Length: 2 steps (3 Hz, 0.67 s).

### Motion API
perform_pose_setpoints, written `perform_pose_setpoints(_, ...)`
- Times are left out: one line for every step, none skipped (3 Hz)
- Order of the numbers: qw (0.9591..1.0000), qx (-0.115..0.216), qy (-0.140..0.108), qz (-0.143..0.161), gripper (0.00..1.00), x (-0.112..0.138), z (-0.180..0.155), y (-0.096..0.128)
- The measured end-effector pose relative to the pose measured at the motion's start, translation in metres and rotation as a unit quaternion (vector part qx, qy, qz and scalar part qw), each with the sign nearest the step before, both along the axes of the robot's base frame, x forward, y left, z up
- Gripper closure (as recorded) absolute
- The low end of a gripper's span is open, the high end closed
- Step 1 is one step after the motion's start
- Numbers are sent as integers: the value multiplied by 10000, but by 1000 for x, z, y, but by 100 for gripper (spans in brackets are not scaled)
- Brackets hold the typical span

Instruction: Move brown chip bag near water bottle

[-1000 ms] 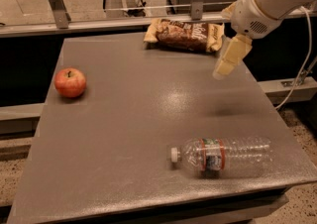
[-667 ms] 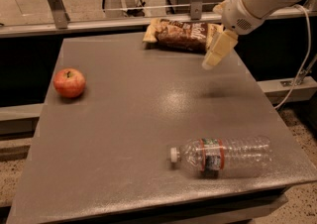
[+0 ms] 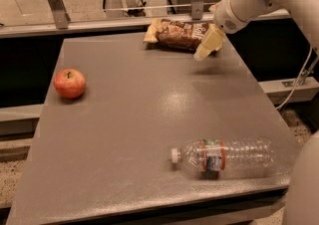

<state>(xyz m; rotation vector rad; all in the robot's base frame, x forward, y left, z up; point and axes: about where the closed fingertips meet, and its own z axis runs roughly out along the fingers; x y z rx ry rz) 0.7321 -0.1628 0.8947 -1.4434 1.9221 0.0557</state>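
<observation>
The brown chip bag (image 3: 175, 34) lies flat at the far edge of the grey table (image 3: 124, 119), dark brown in the middle with tan ends. The water bottle (image 3: 227, 156) lies on its side near the front right, its white cap pointing left. My gripper (image 3: 205, 49) hangs from the white arm at the upper right, just over the bag's right end, its cream fingers pointing down and left.
A red apple (image 3: 70, 83) sits near the table's left edge. A metal rail with two posts (image 3: 54, 2) runs behind the table. A white cable (image 3: 298, 82) hangs at the right. A white robot part (image 3: 304, 189) fills the lower right corner.
My gripper has moved left and toward the far edge, from the table's right side to the right end of the chip bag. The bag, bottle and apple have not moved.
</observation>
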Motion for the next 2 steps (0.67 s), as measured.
perform_pose_setpoints(9998,126,6,-126,0,27,-16,2)
perform_pose_setpoints(9995,215,131,-204,18,39,-27,8)
